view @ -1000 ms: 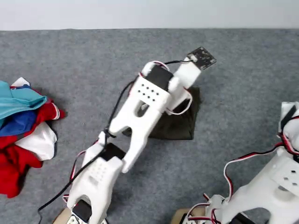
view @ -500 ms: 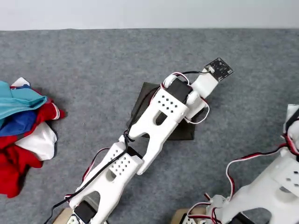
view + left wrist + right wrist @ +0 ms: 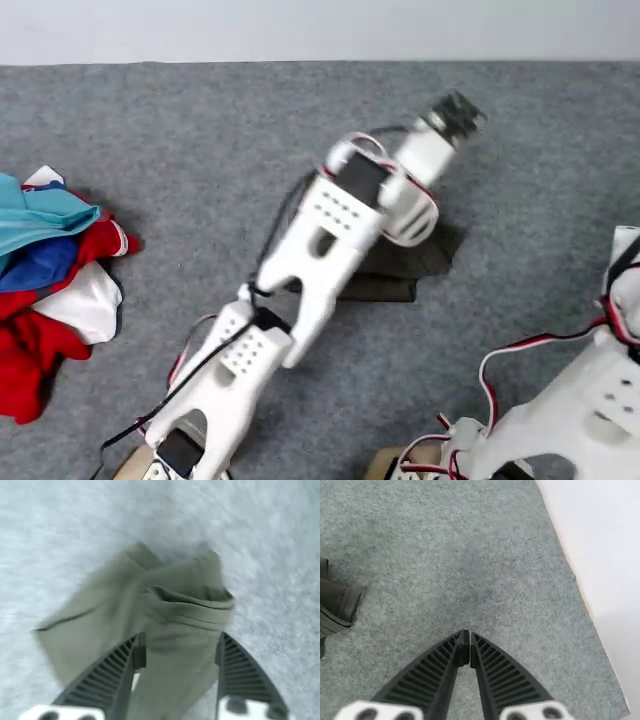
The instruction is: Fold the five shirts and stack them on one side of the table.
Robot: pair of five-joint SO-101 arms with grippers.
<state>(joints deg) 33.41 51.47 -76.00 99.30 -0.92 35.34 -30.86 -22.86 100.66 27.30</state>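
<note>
We saw the left pincer point(image 3: 180, 652) wide apart just over the half-folded dark olive cloth shirt point(image 3: 165, 625) in the middle of the grey carpeted table point(image 3: 180, 130), probably to tidy a fold, while the right pincer point(image 3: 466, 652), closed and empty, hung aside to leave room.

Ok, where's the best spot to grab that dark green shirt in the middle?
Probably the raised folded edge of the shirt, coming straight down from above: it lies flat on the table, and that doubled ridge gives the open left gripper something to pinch.
</note>
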